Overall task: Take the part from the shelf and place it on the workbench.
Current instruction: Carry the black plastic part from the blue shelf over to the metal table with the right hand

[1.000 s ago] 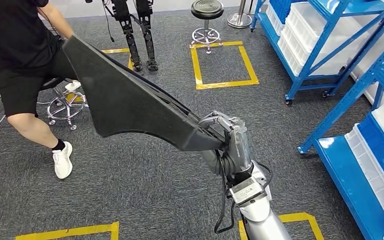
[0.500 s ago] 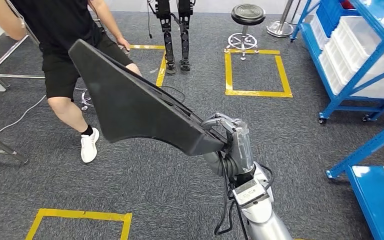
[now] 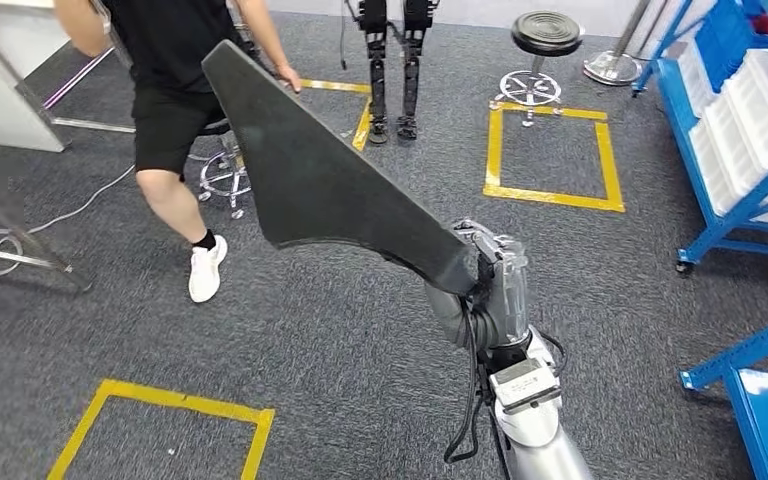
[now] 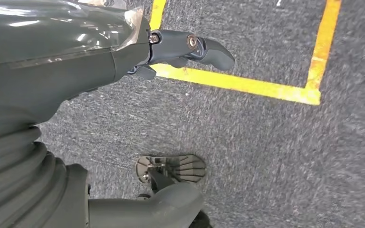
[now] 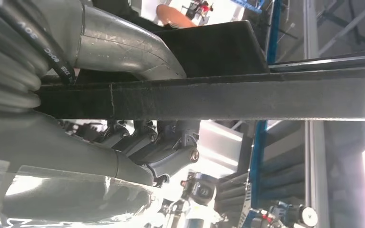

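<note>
1. Your right robot hand (image 3: 488,262) is clamped on the narrow end of the part (image 3: 320,175); the right wrist view shows thumb and fingers (image 5: 171,147) on opposite faces of its edge.
2. Your left robot hand (image 4: 190,47) hangs over the carpet (image 3: 340,370) with nothing in it, fingers loosely apart.
3. The part is in the air, its wide end reaching far out and up toward the person (image 3: 175,90).
4. Risk: so much of the part sits beyond the grip that it could pivot or slip if you swing fast.
5. Risk: the tip is close to the person and stool (image 3: 225,175); a turn could strike them.
6. The tabletop (image 3: 5,85) lies far left, so you have walking left to do.
7. Bins (image 3: 750,120) sit on the blue shelf (image 3: 730,215); I cannot tell their contents.
</note>
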